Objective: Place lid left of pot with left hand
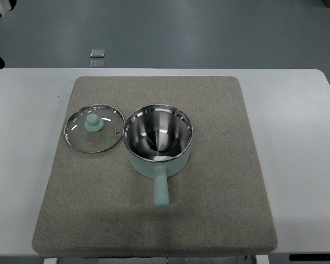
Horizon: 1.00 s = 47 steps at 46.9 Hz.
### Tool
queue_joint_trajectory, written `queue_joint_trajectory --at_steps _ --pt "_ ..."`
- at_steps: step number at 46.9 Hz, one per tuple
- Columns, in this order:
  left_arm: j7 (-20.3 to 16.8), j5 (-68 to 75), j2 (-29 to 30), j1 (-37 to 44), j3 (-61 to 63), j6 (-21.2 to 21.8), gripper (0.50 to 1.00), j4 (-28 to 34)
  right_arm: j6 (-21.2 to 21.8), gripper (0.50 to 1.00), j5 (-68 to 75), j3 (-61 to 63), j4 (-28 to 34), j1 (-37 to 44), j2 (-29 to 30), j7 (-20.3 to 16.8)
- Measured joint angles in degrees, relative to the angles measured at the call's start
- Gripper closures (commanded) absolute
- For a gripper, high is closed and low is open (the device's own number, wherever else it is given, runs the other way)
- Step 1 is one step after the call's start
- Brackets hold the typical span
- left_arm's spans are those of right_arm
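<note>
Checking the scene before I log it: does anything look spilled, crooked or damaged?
Nothing stands out. The glass lid lies flat, knob up, on the grey mat left of the open pot; no spills or damage are visible.

Lid (94, 129): round glass, metal rim, mint-green knob, lying flat knob-up, just left of the pot, rims nearly touching. Pot (158, 140): mint-green outside, bare steel inside, uncovered and upright, its straight handle pointing toward the picture's bottom edge.
</note>
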Motion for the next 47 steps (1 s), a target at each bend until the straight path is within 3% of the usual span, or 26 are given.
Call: queue_joint_trajectory --at_steps 11,23,27,36,47 --pt "11.6 -13.4 -2.2 1.6 0.0 2.0 0.506 1.4 0.0 0.576 0.0 0.0 0.0 0.0 0.0 0.0" --pt "19.5 -22.6 -5.6 4.2 -0.5 5.4 0.506 1.0 0.0 0.576 0.0 0.0 0.0 0.0 0.0 0.0" --pt "19.9 -26.6 -6.1 5.6 -0.7 3.8 0.506 0.5 0.0 0.576 0.0 0.0 0.0 0.0 0.0 0.0" --pt "19.9 -31.1 -7.2 8.4 -6.3 -6.2 0.506 0.9 0.0 0.576 0.0 0.0 0.0 0.0 0.0 0.0" --pt "19.2 -31.1 -8.6 9.2 -8.4 -6.6 0.506 1.3 0.0 0.576 0.0 0.0 0.0 0.0 0.0 0.0"
